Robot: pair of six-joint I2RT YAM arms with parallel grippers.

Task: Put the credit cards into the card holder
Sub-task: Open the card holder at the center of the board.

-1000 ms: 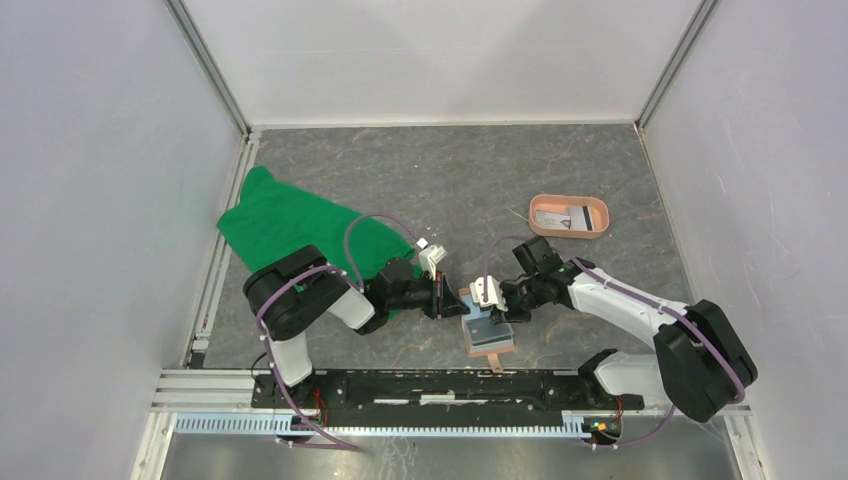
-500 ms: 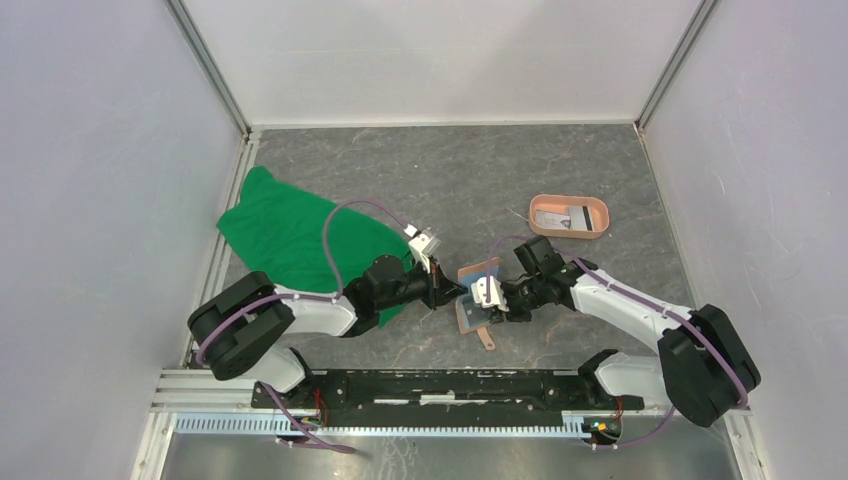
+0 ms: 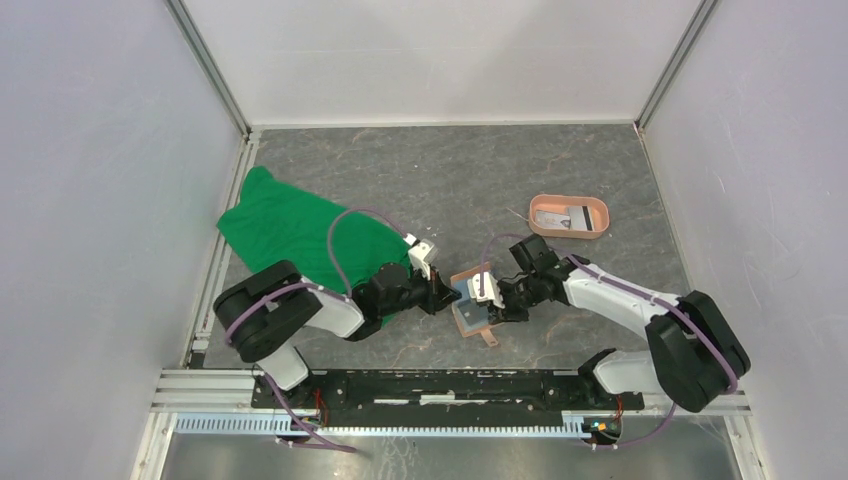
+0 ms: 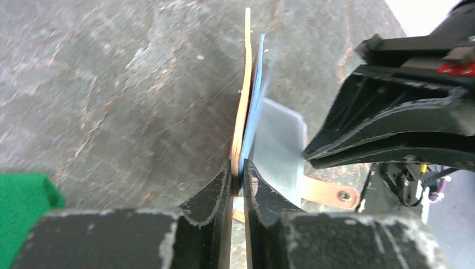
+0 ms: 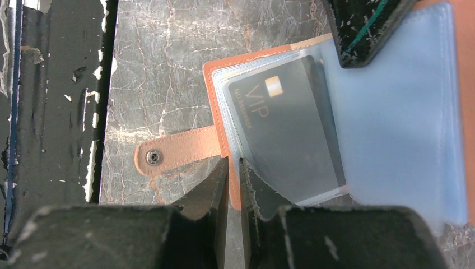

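The tan-orange card holder (image 3: 467,316) hangs open between my two grippers, just above the table near the front middle. My left gripper (image 4: 239,168) is shut on the edge of one cover, seen edge-on with its blue-grey pockets (image 4: 256,89). My right gripper (image 5: 233,163) is shut on the orange rim of the other cover (image 5: 231,185), beside the snap strap (image 5: 168,154). A dark credit card (image 5: 285,131) marked VIP sits inside a clear pocket. More credit cards (image 3: 560,218), pale and dark, lie in the salmon tray.
The salmon-pink oval tray (image 3: 597,212) stands at the right, behind my right arm. A green cloth (image 3: 300,230) lies crumpled at the left, partly under my left arm. A black rail (image 3: 450,385) runs along the near edge. White walls enclose the table.
The card holder has shifted back and left, now held open by both grippers. My left arm's elbow swung out, then partly back.
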